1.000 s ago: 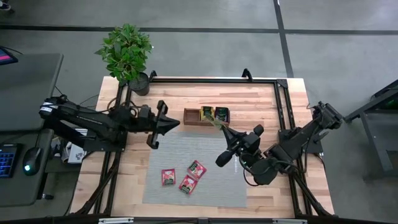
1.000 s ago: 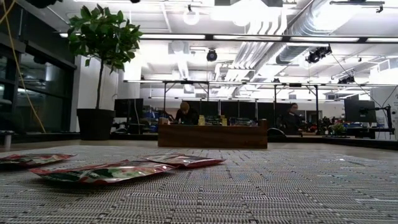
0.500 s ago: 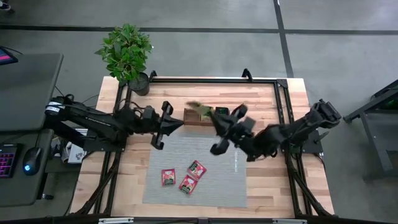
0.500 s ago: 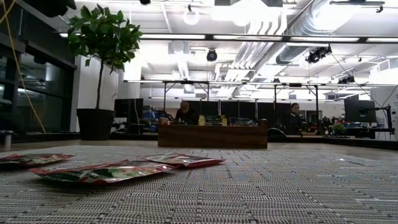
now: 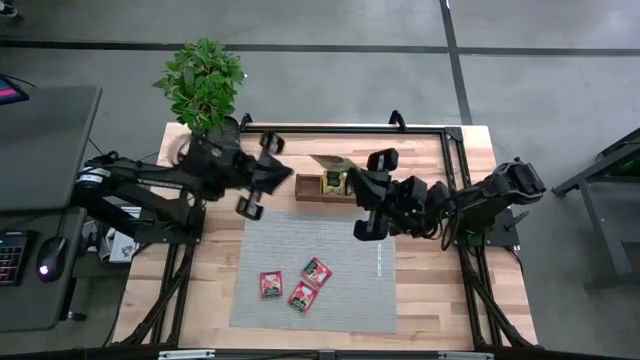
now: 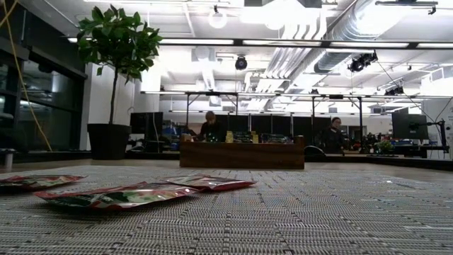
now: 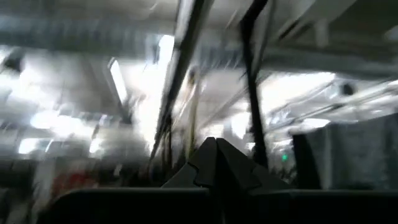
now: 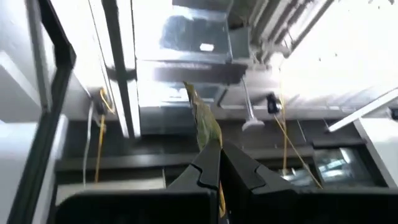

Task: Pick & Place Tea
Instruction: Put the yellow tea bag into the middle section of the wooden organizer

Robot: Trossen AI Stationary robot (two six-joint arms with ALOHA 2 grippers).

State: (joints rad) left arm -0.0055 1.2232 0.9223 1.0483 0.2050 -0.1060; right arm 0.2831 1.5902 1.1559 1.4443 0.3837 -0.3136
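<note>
Right fingers [image 8: 214, 163] pinched on a green sachet [image 5: 331, 163], swung up from the mat [image 5: 370, 305] to above the tray [image 5: 305, 188], so drop looks near; left fingers [image 7: 214, 163] closed empty beside the tray; three red sachets [image 5: 295, 283] left on the mat.

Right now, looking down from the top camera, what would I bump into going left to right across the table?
Potted plant → left hand → wooden tray → right hand holding a green tea sachet.
</note>
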